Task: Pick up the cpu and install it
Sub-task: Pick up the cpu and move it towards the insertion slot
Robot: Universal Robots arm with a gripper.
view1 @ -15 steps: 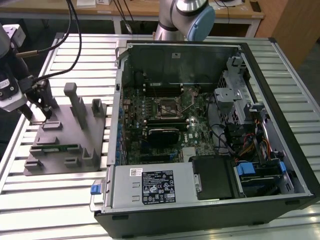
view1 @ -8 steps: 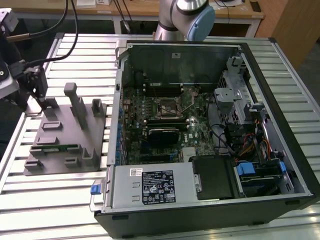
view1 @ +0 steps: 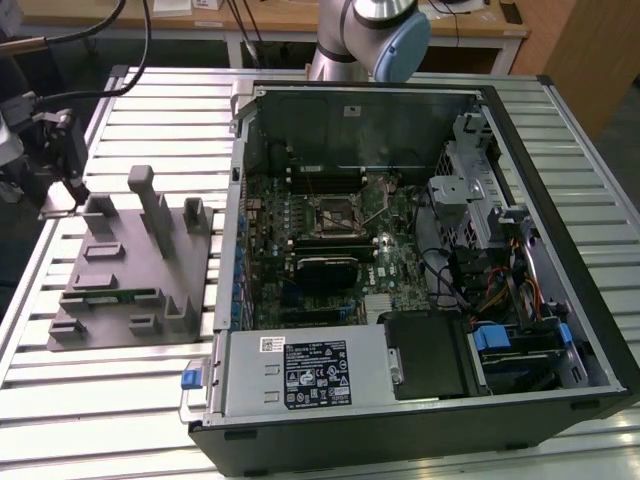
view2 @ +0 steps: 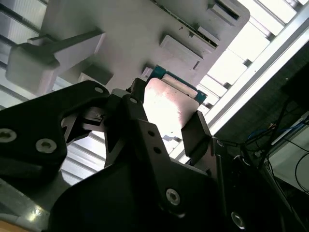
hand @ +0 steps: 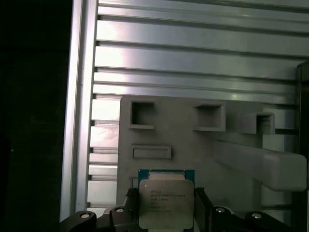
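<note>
Clamping the cpu (hand: pixel 165 199) in the gripper (hand: pixel 166 207), jaws narrowed onto its edges.
Hovering over the grey holder (view1: pixel 120 270) on the slatted table (view1: pixel 100 400) at the exterior view's left, wooden desk (view1: pixel 280 15) behind.

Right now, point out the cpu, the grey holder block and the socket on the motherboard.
cpu (hand: pixel 166 205): first wrist view, middle of its silvery top.
grey holder block (hand: pixel 188 154): first wrist view, bare flat face beside its pockets.
socket (view1: pixel 335 212): exterior view, centre of its square frame.
</note>
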